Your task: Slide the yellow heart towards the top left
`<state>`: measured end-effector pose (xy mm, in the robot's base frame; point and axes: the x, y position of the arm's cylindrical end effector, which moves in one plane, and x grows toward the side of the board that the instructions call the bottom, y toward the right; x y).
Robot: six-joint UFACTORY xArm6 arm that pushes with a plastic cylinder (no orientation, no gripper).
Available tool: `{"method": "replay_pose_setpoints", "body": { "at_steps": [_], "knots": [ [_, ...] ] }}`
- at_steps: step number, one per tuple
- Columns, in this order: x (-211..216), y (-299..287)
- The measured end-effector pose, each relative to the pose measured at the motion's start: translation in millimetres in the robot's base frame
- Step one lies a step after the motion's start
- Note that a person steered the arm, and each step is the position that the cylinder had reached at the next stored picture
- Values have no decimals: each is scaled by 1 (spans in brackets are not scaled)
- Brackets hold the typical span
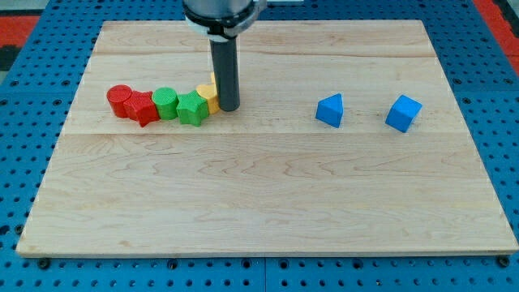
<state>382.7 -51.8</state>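
My tip (pixel 229 108) rests on the board right next to the right side of a yellow block (pixel 208 96), which the rod partly hides; its shape cannot be made out. A second bit of yellow (pixel 212 79) peeks out just above it, behind the rod. To the left runs a touching row: a green star-like block (pixel 191 108), a green round block (pixel 165 103), a red star-like block (pixel 143 108) and a red cylinder (pixel 120 99).
A blue triangular block (pixel 330 110) and a blue cube (pixel 403 113) sit apart at the view's right. The wooden board (pixel 268 203) lies on a blue pegboard; the arm's body (pixel 220 15) hangs over the board's top edge.
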Motion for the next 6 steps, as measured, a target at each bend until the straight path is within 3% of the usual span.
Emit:
{"method": "replay_pose_setpoints", "body": {
  "at_steps": [2, 3, 4, 6],
  "knots": [
    [-25, -1],
    [-8, 21],
    [-7, -36],
    [-59, -104]
  ]
}}
